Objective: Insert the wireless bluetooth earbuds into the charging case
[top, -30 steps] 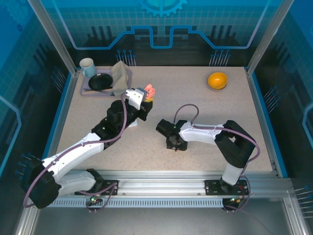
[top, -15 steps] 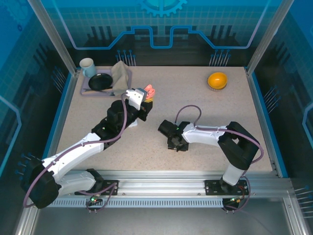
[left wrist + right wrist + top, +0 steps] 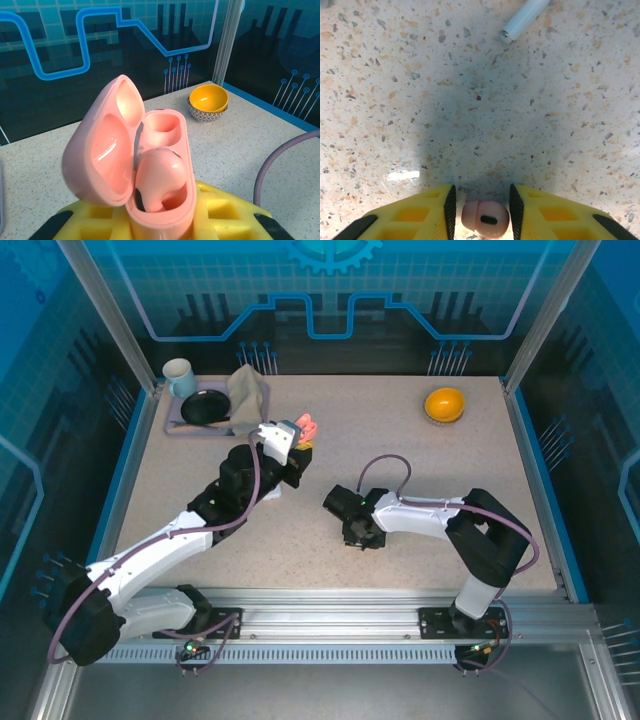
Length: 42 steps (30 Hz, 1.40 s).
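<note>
While clamped in left gripper (image 3: pixel 160 217), case (image 3: pixel 172 125) lid up, seated earbud (image 3: pixel 157 180), right gripper (image 3: pixel 482 202) narrowly parted, flanking loose earbud (image 3: pixel 485 219).

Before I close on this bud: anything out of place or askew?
Nothing damaged or spilled. The case in the left gripper is open, one bud seated, one slot empty. A pink bud lies between the right gripper's fingers; a white stem lies loose beyond it.
</note>
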Available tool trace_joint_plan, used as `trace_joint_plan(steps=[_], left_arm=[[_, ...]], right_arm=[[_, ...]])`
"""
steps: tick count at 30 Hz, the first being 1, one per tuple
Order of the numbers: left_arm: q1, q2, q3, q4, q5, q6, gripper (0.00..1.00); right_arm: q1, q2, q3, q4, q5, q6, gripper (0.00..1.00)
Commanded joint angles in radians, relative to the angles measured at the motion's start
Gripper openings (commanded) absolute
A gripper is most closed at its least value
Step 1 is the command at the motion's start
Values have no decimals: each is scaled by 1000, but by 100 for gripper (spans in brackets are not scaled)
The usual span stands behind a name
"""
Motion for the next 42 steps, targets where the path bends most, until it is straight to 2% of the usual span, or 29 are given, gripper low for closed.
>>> trace_joint_plan(steps=[1, 14, 28, 42], left_arm=[[6, 0, 25, 9, 15, -15, 0], [7, 3, 36, 4, 15, -6, 0], [7, 12, 46, 6, 19, -12, 0], [7, 12, 42, 4, 24, -20, 0]], right_arm=[[-13, 8, -13, -118, -5, -19, 34], [-10, 9, -18, -132, -6, -39, 35], [-8, 5, 0, -146, 1, -47, 27], [-16, -90, -5, -124, 11, -64, 24]])
